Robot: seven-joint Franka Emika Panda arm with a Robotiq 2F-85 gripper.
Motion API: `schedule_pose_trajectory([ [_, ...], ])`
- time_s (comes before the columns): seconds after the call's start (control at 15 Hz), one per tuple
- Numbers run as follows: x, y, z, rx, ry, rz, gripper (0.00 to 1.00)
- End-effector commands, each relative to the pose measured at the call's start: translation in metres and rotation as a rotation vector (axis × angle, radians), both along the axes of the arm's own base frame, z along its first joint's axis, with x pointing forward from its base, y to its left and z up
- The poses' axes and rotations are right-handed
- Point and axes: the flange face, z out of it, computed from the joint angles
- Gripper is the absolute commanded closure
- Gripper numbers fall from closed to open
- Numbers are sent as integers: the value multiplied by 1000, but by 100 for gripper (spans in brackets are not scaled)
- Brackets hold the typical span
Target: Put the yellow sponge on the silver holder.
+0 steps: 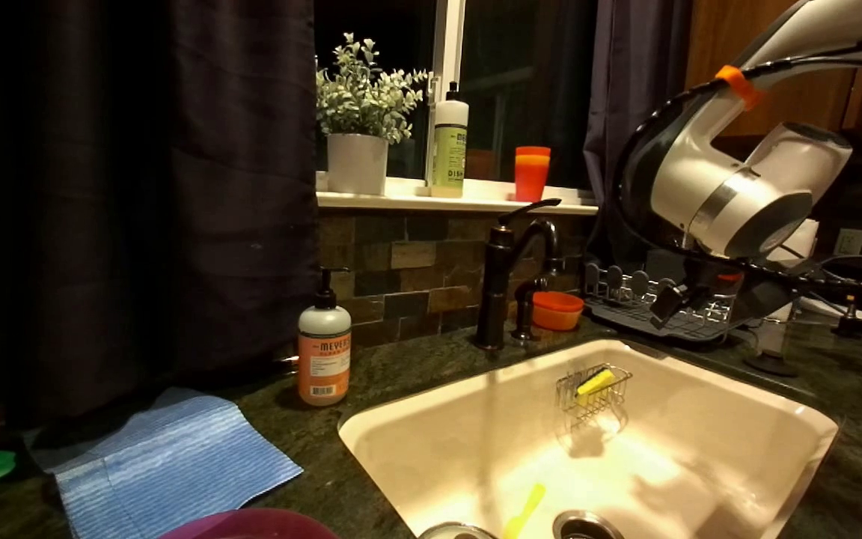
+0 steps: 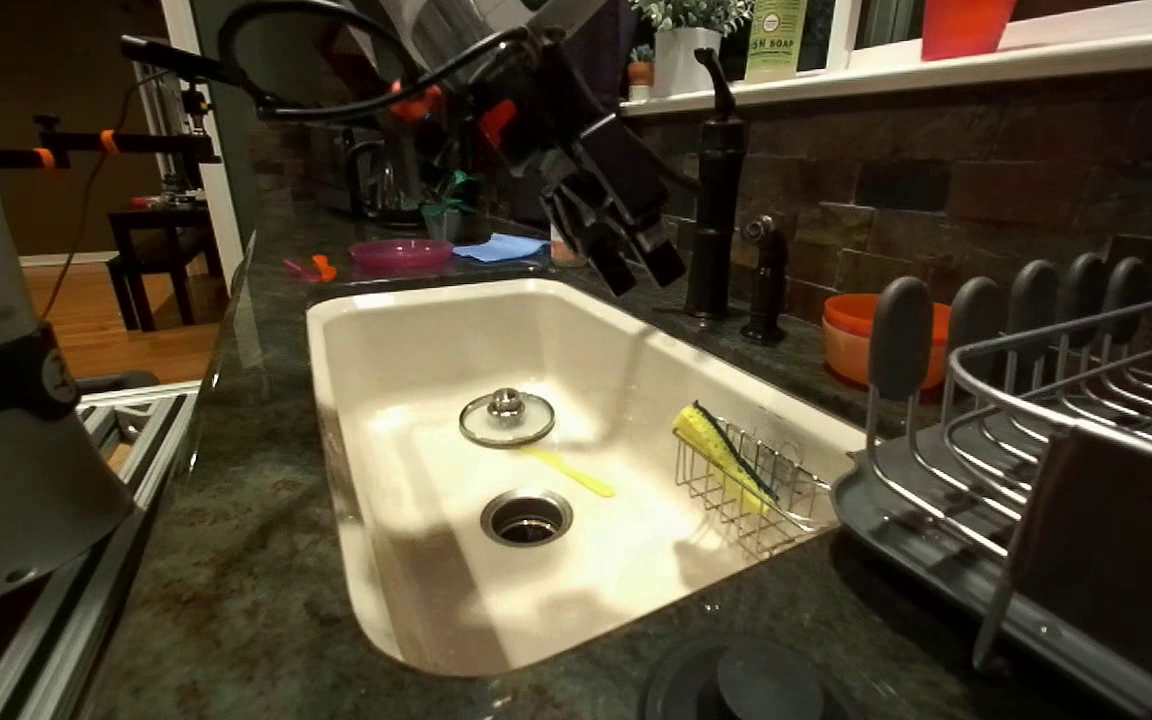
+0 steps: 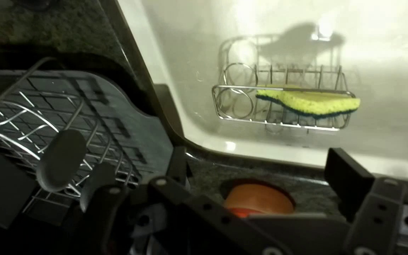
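The yellow sponge (image 1: 595, 382) sits tilted in the silver holder (image 1: 620, 372), a wire caddy on the inner sink wall. In an exterior view the sponge (image 2: 721, 450) leans lengthwise in the holder (image 2: 701, 488), its upper end above the wires. In the wrist view the sponge (image 3: 310, 102) lies within the holder (image 3: 278, 124), its right end poking past the rim; its dark scrubbing side shows. My gripper (image 3: 262, 168) is open and empty, its fingers wide apart. It is above the counter side, apart from the sponge, and shows in both exterior views (image 2: 641, 268) (image 1: 663, 305).
The grey dish rack (image 3: 136, 134) stands beside the sink. Orange bowls (image 3: 260, 198) sit on the counter behind the sink, near the black faucet (image 2: 718, 210). A glass lid (image 2: 506, 418) and a yellow utensil (image 2: 571, 472) lie in the sink (image 2: 416, 480).
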Motion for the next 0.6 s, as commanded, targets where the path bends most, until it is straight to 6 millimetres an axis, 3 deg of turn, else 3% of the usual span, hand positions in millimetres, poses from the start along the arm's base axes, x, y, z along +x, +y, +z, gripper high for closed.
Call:
schedule_pose_trajectory([
  [0.0,2,0,6,11,-16,6,0],
  [0.53,1,-1,2,0,-3,3,0],
])
